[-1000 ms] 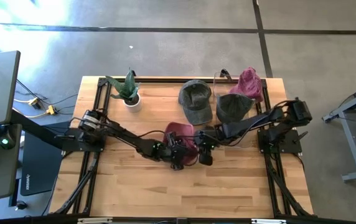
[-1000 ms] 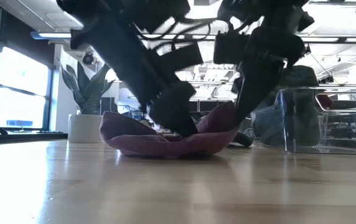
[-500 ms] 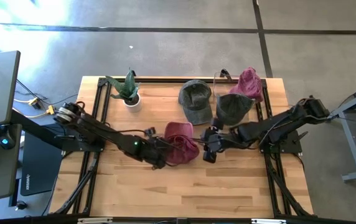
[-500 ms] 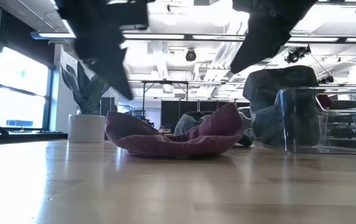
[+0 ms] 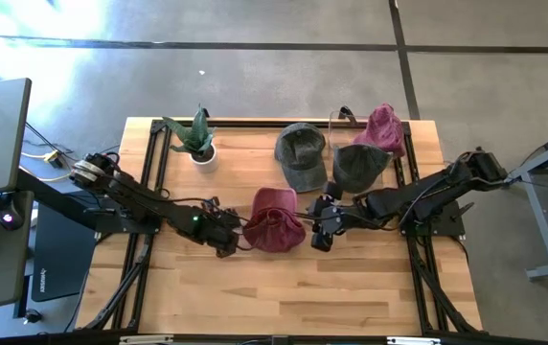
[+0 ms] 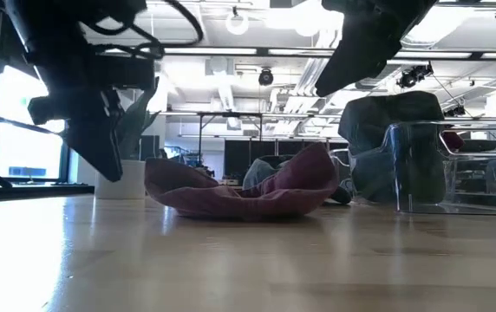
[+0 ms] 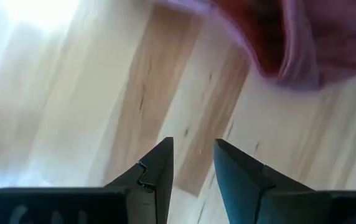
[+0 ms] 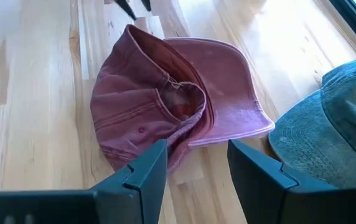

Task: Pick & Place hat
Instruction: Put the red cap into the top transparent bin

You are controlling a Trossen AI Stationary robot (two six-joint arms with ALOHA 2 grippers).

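right now the maroon hat (image 5: 274,223) lies crumpled and upside down on the wooden bench (image 5: 255,297), near its middle, with its opening facing up and its brim turned toward the back. nothing holds it.

the left gripper (image 5: 228,240) sits low over the bench just beside the hat, on the left-arm side, apart from the fabric. in its own wrist view the two dark fingers (image 7: 159,171) stand a narrow gap apart with only bare wood between them, and the hat's edge (image 7: 290,37) shows farther ahead (blurred, so no more detail can be told).

the right gripper (image 5: 318,233) is just beside the hat on the other side, also not touching it. its wrist view looks straight at the hat (image 8: 165,106), and its fingers (image 8: 144,174) stand apart with a clear gap, holding nothing; the inside band and the brim are plainly seen there.

at the back of the bench a grey-green hat (image 5: 301,153) lies flat, a second dark green hat (image 5: 358,165) sits beside it on a clear stand (image 6: 456,165), and another maroon hat (image 5: 384,126) rests behind that near the back right corner. a small potted plant (image 5: 195,139) in a white pot stands at the back left.

in the low view the maroon hat (image 6: 244,186) rests flat on the wood, with the left arm's dark bulk to one side and the right arm raised above the other.
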